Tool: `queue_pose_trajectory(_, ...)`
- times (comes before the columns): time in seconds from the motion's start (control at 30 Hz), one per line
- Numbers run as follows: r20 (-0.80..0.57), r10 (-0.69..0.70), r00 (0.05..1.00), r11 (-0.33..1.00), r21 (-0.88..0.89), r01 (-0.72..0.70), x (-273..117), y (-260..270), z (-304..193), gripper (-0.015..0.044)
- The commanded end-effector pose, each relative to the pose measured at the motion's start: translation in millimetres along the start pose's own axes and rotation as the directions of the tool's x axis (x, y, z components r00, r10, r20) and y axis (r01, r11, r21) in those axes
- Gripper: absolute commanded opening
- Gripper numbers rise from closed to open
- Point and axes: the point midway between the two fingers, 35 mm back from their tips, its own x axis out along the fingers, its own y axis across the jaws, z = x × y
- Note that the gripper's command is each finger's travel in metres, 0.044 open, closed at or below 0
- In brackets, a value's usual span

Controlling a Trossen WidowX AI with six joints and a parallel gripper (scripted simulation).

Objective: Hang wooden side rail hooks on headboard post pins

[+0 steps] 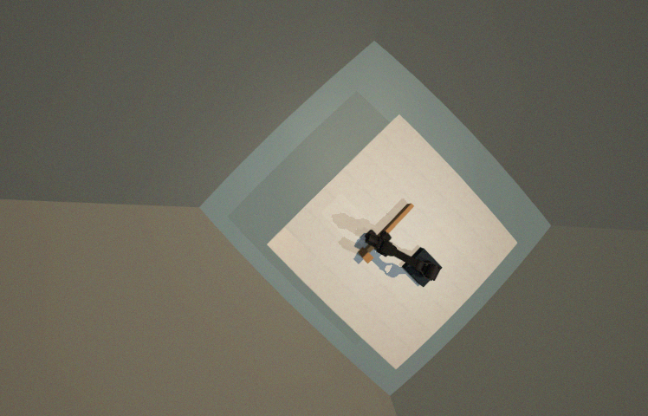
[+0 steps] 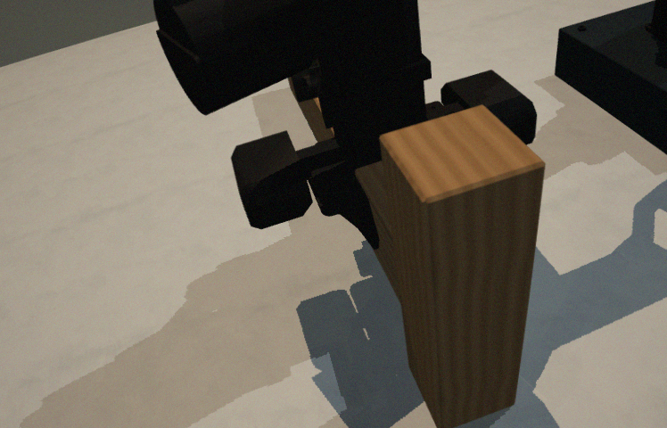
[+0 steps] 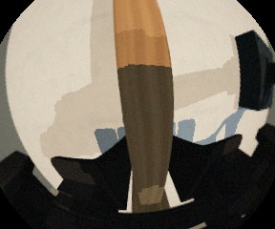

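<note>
Wood in the grip: had the side rail (image 1: 399, 219) (image 2: 313, 112) (image 3: 144, 95) clenched in the pincer (image 1: 377, 240) (image 2: 356, 211) (image 3: 144, 134), near the headboard post (image 1: 367, 257) (image 2: 465, 254). Saw the post upright on the counter (image 1: 420, 170) (image 2: 61, 185) (image 3: 47, 62), rail reaching away from its slot side. Couldn't tell hook or pin seating — hidden behind post and pincer. Couldn't confirm far-end contact either. Spotted the dark arm base (image 1: 423, 282) (image 2: 592, 79) (image 3: 251, 72) off to one side — apart from rail.
</note>
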Motion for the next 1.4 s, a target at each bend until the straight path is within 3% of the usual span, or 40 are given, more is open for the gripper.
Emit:
queue_pose_trajectory(0.0,-0.003,0.002,1.0,1.0,0.004,-0.002,1,1,0,0.0)
queue_pose_trajectory(0.43,-0.003,0.002,1.0,1.0,0.004,-0.002,3,1,0,0.0)
queue_pose_trajectory(0.83,0.0,-0.001,1.0,1.0,0.0,0.001,1,0,0,0.0315)
queue_pose_trajectory(1.0,-0.002,0.001,1.0,1.0,0.002,-0.001,-22,0,0,0.044)
queue_pose_trajectory(1.37,-0.002,0.002,1.0,1.0,0.004,-0.002,-39,0,16,0.044)
